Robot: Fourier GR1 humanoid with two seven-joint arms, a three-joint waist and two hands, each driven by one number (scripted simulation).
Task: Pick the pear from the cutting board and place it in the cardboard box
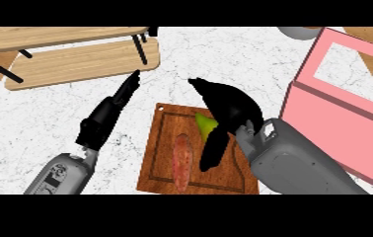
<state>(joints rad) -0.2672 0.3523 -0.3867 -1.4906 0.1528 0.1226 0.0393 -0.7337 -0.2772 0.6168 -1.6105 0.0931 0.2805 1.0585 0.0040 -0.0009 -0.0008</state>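
A green pear (205,124) lies on the brown wooden cutting board (162,168), mostly covered by my right hand (232,108). That hand sits over the pear's right side with its fingers stretched toward the upper left and its thumb (212,152) pointing down across the board; it is open, and I cannot tell whether it touches the pear. The box (328,100) looks pink and stands at the right, just beyond my right forearm. My left hand (116,106) rests left of the board, open, its fingers straight and pointing up.
A reddish sausage (181,162) lies lengthwise on the board, left of the thumb. A wooden rack with black legs (80,58) fills the upper left. A grey bowl (295,32) shows at the top right edge.
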